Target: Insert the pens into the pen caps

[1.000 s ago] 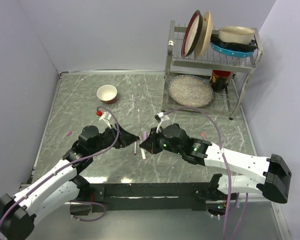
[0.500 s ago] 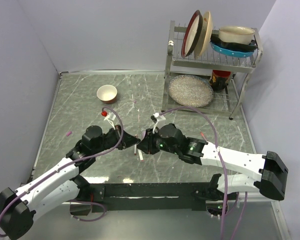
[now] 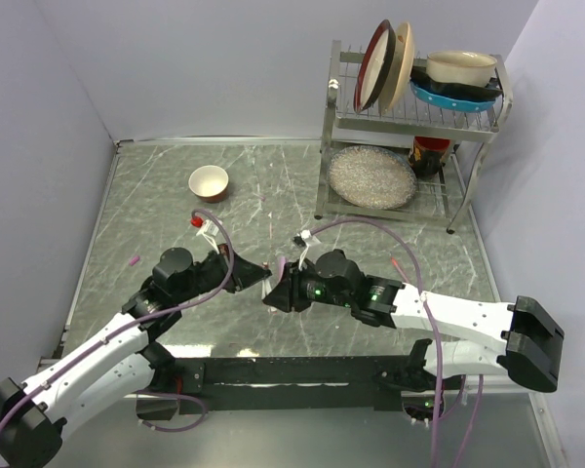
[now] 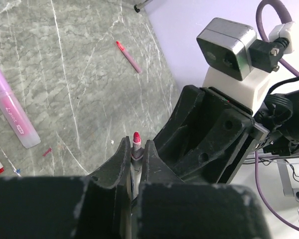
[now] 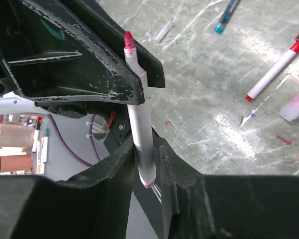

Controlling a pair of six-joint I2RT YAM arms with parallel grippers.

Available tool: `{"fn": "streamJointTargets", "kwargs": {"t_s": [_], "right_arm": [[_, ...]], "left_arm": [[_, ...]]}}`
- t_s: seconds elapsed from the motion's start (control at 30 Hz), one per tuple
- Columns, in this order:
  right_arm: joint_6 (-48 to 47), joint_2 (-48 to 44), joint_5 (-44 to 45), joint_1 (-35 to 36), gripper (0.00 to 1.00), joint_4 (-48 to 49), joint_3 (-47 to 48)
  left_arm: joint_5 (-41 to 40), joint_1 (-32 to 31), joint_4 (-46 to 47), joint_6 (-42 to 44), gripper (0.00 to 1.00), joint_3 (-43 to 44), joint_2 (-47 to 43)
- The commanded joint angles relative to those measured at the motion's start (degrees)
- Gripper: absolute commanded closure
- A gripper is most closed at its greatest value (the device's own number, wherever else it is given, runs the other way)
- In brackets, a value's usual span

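Right wrist view: pen [image 5: 141, 124] is a slim white barrel with a red tip [image 5: 128, 38] and a pink band at the bottom end. It stands roughly upright, clear of the table [image 5: 224, 124]. Left gripper [image 4: 136, 151] is clamped tight on the barrel just under the tip. In the left wrist view only the red tip pokes out between its fingers. Right gripper [image 5: 145, 155] has a finger on either side of the barrel's lower end, very close. Can't tell if they pinch it or stand just off it. Top view: both grippers meet nose to nose around the table's middle, pen between them.

Loose on the table, all well apart from the held pen:
- lilac-pink marker [image 4: 14, 115]
- white pen with a red end [image 5: 270, 75]
- teal pen [image 5: 226, 14]
- small pale cap [image 5: 163, 31]

Containers:
- Small bowl [image 3: 209, 182], far left: brown outside, white inside.
- Rack [image 3: 409, 126], far right, top shelf: two plates [image 3: 388, 64] on edge, plus a cream bowl [image 3: 460, 66] sitting in a blue dish [image 3: 448, 97].
- Rack, lower shelf: a speckled grey plate [image 3: 371, 176] lying flat, with something red [image 3: 430, 148] behind it, too hidden to identify.
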Motion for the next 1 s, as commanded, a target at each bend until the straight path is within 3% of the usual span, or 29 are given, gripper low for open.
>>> {"fn": "streamJointTargets", "kwargs": {"t_s": [0.0, 0.07, 0.13, 0.17, 0.27, 0.3, 0.43, 0.67, 0.8, 0.97], "right_arm": [[1.11, -2.21, -1.48, 0.47, 0.78, 5.15, -1.23], [1.20, -2.03, -1.75, 0.56, 0.96, 5.60, -1.06], [1.73, -2.03, -0.70, 0.56, 1.00, 4.89, -0.88], [1.73, -2.12, -0.43, 0.47, 1.00, 4.55, -0.53], [1.82, -3.70, 1.76, 0.56, 1.00, 2.52, -0.17], [1.73, -4.22, 2.29, 0.56, 1.00, 2.17, -0.35], [-0.11, -8.52, 7.74, 0.56, 1.00, -1.42, -1.05], [-3.37, -16.00, 10.83, 0.38, 1.00, -1.09, -5.79], [-4.42, -19.60, 9.60, 0.30, 1.00, 1.20, -9.39], [-5.21, -22.42, 8.01, -0.23, 1.00, 3.22, -12.56]], "left_arm": [[-1.00, -0.05, 0.16, 1.02, 0.99, 1.99, -1.24], [-1.09, -0.05, 0.51, 0.85, 0.99, 2.08, -1.41], [-1.61, -0.05, 0.17, 0.67, 0.98, 2.51, -1.59], [-2.48, -0.05, -0.79, 0.76, 0.73, 2.86, -2.02], [-6.61, 0.04, -5.62, 1.20, 0.15, 4.80, -3.43], [-8.10, 0.04, -8.07, 1.46, 0.11, 6.02, -3.87], [-19.32, 0.04, -18.80, 2.43, 0.05, 10.77, -3.88], [-40.51, 0.47, -35.92, -2.82, 0.08, 19.82, 1.99], [-45.02, 1.53, -42.45, -6.35, 0.10, 24.13, 6.49], [-47.49, 6.78, -49.49, -12.23, 0.10, 22.31, 9.22]]}}
